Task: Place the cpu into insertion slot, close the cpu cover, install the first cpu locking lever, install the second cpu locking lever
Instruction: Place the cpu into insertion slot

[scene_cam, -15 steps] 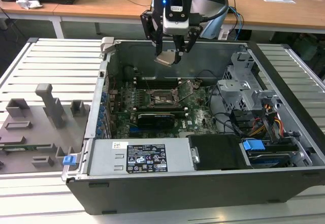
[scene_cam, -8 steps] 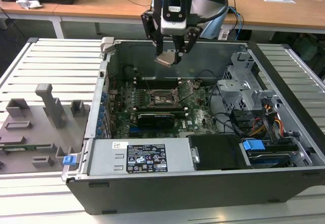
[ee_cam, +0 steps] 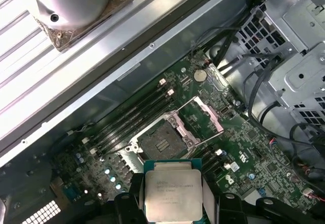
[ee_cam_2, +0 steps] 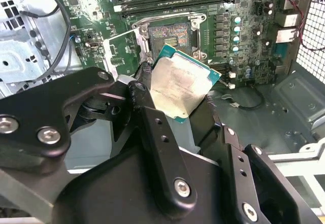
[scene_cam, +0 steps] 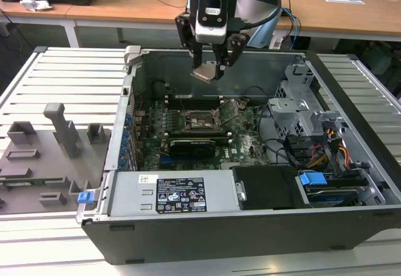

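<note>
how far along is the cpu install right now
Nothing looks finished yet. In hand: the gripper is shut on the cpu, holding it in the air above the board. The insertion slot is bare, and the cpu cover stands swung open beside it. Left: seating the cpu, closing the cover, and both locking levers.

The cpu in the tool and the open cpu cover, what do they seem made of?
The cpu: silvery-grey metal lid, matte with a dull sheen, on a green board-like base showing at its edges. The cpu cover: thin bare metal, probably steel, glinting bright.
</note>
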Robot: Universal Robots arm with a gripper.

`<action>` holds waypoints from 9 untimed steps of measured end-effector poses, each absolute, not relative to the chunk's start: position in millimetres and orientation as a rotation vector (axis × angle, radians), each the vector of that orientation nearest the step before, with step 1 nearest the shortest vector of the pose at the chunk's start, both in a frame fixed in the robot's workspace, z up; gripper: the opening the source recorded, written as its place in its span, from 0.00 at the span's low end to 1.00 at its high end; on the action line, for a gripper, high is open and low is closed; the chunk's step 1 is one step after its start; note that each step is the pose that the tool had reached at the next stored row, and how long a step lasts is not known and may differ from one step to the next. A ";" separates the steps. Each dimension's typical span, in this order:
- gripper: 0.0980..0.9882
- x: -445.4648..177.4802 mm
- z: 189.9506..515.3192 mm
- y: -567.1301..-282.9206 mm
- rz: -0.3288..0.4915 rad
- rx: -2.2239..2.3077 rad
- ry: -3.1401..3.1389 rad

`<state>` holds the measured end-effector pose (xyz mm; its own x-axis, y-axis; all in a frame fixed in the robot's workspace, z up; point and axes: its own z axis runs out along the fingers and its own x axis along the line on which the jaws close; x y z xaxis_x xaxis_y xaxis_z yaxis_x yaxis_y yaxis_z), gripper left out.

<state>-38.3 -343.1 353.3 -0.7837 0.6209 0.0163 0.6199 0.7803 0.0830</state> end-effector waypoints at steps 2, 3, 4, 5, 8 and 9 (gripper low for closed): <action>0.50 -38.3 353.1 -343.1 0.131 1.047 2.946; 0.50 -38.3 353.0 -343.1 0.131 1.054 2.943; 0.50 -38.3 352.9 -343.1 0.131 1.068 2.938; 0.50 -38.3 352.7 -343.1 0.131 1.083 2.932; 0.50 -38.3 352.4 -343.1 0.130 1.117 2.918; 0.50 -38.3 352.3 -343.1 0.130 1.125 2.915</action>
